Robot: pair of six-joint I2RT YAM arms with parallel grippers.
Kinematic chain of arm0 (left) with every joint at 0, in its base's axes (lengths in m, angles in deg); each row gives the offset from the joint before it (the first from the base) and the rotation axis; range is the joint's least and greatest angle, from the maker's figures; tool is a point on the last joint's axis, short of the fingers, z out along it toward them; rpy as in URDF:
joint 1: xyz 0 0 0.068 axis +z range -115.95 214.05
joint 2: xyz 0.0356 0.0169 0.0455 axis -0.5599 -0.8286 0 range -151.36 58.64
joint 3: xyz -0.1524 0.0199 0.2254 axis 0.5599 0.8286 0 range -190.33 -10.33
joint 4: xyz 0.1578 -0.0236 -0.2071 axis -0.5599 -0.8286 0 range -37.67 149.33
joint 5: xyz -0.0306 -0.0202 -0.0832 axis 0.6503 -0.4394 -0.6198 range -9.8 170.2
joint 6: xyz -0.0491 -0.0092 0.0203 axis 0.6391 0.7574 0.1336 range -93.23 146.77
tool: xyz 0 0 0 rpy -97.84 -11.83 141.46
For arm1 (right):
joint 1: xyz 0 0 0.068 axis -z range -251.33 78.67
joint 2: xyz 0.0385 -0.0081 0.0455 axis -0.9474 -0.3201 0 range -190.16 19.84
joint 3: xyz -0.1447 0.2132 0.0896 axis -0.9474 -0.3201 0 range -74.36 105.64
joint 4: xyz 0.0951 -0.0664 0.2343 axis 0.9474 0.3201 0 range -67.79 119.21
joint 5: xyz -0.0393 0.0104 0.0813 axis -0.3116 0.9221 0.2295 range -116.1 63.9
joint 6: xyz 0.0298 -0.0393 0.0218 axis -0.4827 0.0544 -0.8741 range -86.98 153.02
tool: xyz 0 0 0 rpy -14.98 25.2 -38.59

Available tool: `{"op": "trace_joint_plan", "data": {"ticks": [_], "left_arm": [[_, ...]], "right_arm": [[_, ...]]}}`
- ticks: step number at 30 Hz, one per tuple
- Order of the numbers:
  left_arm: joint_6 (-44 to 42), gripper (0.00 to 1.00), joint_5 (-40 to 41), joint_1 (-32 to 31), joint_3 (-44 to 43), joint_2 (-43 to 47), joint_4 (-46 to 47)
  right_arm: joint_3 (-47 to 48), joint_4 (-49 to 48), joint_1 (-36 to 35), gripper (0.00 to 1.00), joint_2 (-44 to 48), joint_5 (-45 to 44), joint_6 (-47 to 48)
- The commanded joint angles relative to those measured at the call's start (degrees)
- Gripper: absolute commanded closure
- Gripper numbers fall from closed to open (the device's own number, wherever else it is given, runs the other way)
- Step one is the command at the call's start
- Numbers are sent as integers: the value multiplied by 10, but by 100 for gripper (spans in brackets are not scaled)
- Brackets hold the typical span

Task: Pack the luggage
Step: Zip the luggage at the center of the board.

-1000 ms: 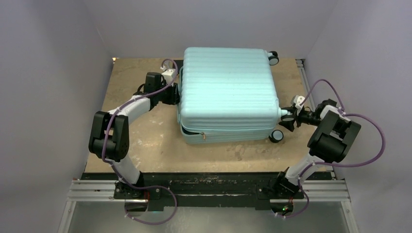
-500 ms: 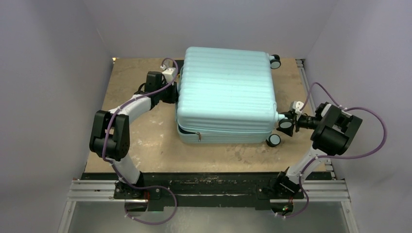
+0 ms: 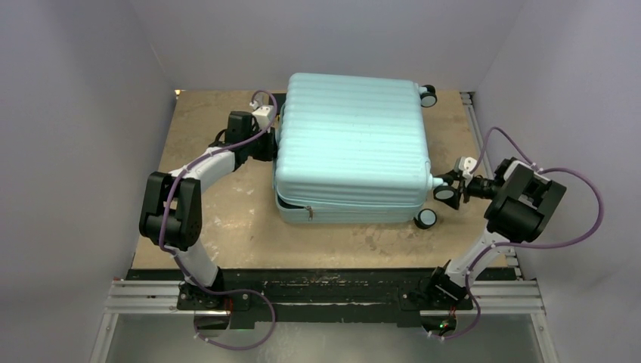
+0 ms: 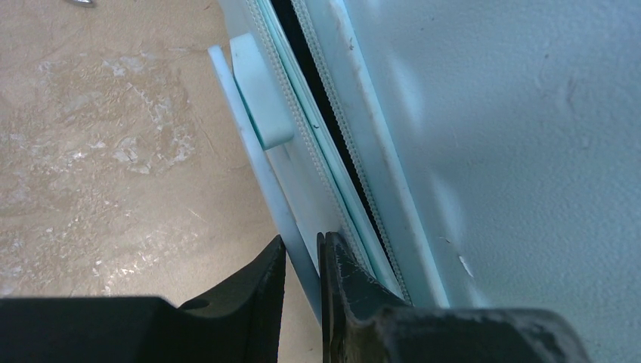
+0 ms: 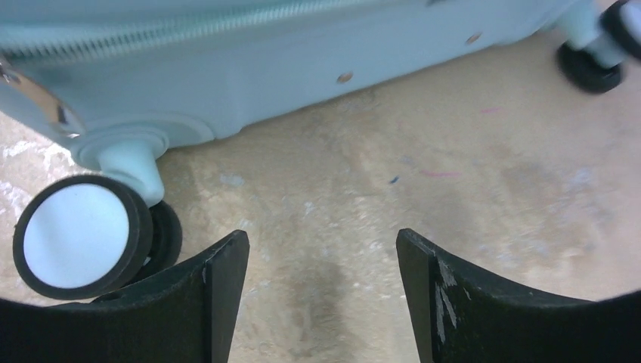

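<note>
The luggage [image 3: 351, 144] has been pressed nearly shut; zipping remains. Its side handle is pinched by the left gripper [image 4: 301, 246]; the right gripper [image 5: 323, 249] is open, empty.

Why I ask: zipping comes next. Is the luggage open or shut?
Lid down, unzipped: luggage halves lie together, a dark gap between its left-side zipper teeth.

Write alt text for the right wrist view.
The right gripper, jaws open and empty, faces the wheeled end of the luggage lying on the table. One black-and-white wheel sits close by one jaw; another shows at top right.
</note>
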Motion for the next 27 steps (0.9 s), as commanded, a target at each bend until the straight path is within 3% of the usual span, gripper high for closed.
{"op": "trace_joint_plan", "data": {"ticks": [1,13,27], "left_arm": [[-27,100,45,1,6,-18,-23],[-8,100,100,1,-10,-20,-31],[9,100,135,-14,1,-34,-21]], "right_arm": [[1,12,3,25,66,62,58],[-112,12,-45,24,174,-7,93],[-122,12,-125,27,176,76,16]]}}
